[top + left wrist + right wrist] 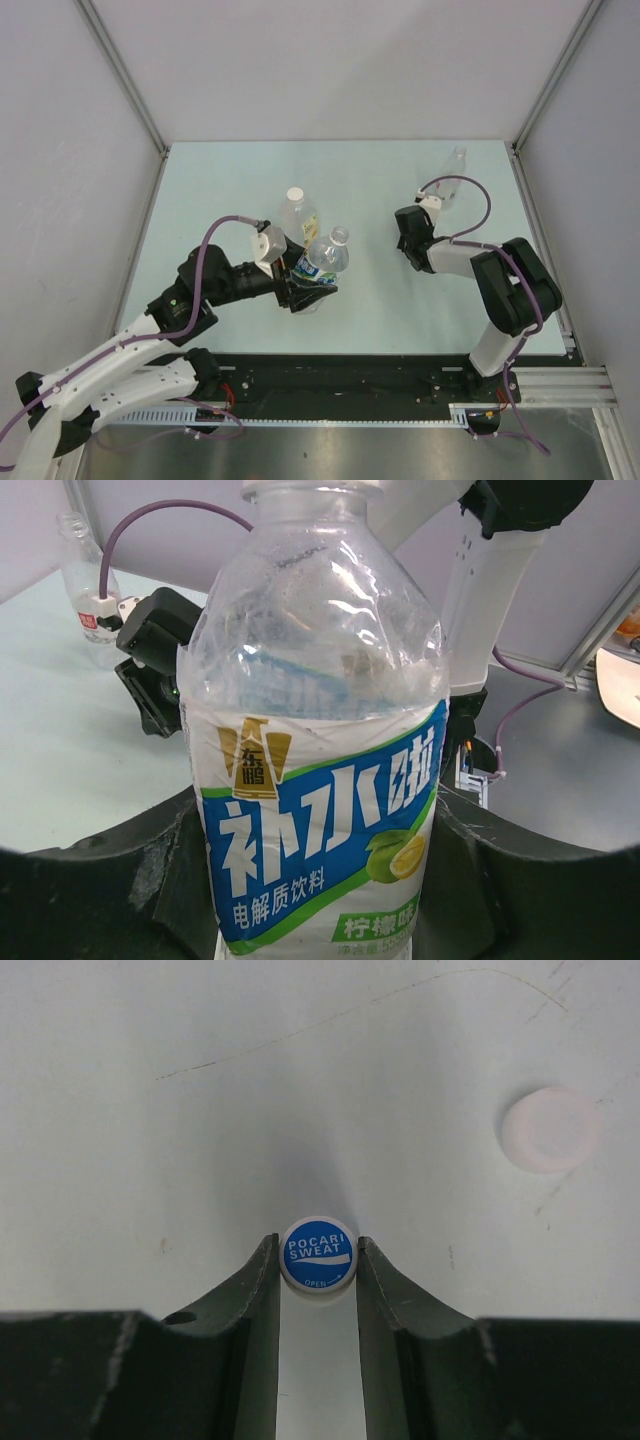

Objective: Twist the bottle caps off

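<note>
**Blue cap pinched, blue-label bottle clamped**

Nearest our bases, the left gripper (303, 293) is clamping the blue-label bottle (322, 262) low on its body. Its dark matte fingers (100, 900) are pressing both sides of the glossy wrapper. We are holding the bottle roughly upright, and its clear, crinkled plastic shoulders are rising to an open neck.

At 3 o'clock from it, well apart, the right gripper (317, 1260) is pointing down at the table (240, 180). Its jaws are drawn almost together and pinching the blue cap (318, 1250), a small round disc with white lettering that is touching both fingertips. The loose white cap (550, 1130), a plain smooth disc, is lying on the pale, finely scratched surface at 2 o'clock from the blue one.

At 11 o'clock from the clamped bottle, just beside it, the yellow-label bottle (298, 220) is standing with a fitted white cap (294, 195) on top. Farthest, at 1 o'clock on the table, the slim bottle (455, 165) is standing upright, clear and narrow, and its neck is looking open.
</note>
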Tool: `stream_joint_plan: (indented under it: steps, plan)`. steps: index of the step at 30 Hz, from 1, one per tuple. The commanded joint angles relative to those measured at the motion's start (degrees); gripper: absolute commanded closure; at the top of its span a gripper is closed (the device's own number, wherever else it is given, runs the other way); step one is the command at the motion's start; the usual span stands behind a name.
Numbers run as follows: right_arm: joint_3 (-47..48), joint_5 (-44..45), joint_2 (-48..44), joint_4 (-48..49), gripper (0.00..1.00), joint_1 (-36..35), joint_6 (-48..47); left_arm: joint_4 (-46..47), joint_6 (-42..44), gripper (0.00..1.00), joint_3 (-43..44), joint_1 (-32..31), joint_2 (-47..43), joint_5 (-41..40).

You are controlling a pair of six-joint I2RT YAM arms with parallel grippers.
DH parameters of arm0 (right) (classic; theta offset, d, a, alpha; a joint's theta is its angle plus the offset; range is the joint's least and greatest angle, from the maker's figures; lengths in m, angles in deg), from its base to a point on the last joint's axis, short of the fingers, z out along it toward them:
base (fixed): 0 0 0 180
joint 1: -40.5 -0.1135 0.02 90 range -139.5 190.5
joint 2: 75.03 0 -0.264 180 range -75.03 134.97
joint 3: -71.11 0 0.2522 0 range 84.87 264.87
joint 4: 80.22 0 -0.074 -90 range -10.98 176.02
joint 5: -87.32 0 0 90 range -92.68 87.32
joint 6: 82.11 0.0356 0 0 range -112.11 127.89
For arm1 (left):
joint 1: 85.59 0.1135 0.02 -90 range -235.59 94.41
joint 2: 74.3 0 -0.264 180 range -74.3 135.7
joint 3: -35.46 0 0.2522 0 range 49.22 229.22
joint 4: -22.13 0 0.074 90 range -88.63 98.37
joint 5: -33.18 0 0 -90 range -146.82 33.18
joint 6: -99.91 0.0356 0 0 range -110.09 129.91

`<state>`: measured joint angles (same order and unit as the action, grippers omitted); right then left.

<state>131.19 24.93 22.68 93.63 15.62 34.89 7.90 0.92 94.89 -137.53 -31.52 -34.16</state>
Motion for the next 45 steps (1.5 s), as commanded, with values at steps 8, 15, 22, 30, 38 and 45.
stream_joint_plan:
  steps: [8, 15, 22, 30, 38, 45]
  plan:
    - [6.1, -1.5, 4.7, -2.0, 0.98, 1.5, 1.3, 1.9, 0.3, 0.99, -0.1, 0.3, -0.2, -0.4]
    - [6.1, -3.4, 3.5, -5.2, 0.58, 1.5, 1.8, 2.6, 0.1, 0.97, -1.0, 0.3, 0.0, 0.0]
    - [6.1, -3.0, 0.7, -6.7, 0.43, 0.7, 2.2, 2.5, 0.1, 1.00, -1.7, 0.3, -0.2, -0.6]
    - [13.1, -0.5, -14.4, -13.1, 0.33, -4.6, 1.4, 1.6, 0.9, 1.00, -1.4, 0.3, -0.2, -2.4]
    - [16.3, -14.0, -39.9, -14.8, 0.29, -11.3, 3.2, 2.6, 2.5, 1.00, -0.8, 0.3, 3.5, -4.7]
    - [16.2, -38.5, -50.3, -12.4, 0.18, -8.4, 8.3, 3.2, 2.8, 1.00, 4.0, 0.3, 9.7, -6.7]
